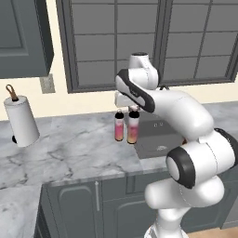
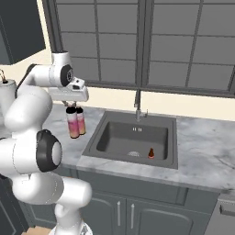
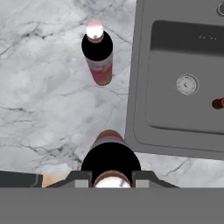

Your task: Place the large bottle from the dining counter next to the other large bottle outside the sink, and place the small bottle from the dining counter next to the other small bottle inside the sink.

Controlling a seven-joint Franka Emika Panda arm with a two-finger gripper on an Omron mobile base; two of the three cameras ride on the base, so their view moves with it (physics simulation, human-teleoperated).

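My gripper (image 1: 133, 110) (image 2: 71, 108) (image 3: 111, 177) is shut on the neck of a large pink bottle (image 1: 133, 129) (image 2: 72, 124) (image 3: 110, 151), which hangs upright with its base well above the marble counter, left of the sink (image 2: 94, 137). The other large bottle (image 1: 119, 126) (image 2: 81, 120) (image 3: 98, 54) stands upright a short gap away, on the wall side of the held one. A small red bottle (image 2: 151, 153) (image 3: 218, 103) sits inside the sink basin near its drain. The dining counter is out of view.
A paper towel roll (image 1: 21, 120) stands at the far left of the counter. The faucet (image 2: 137, 106) rises behind the sink, under the window. A wall cabinet (image 1: 23, 37) hangs at upper left. Bare marble lies between the bottles and the roll.
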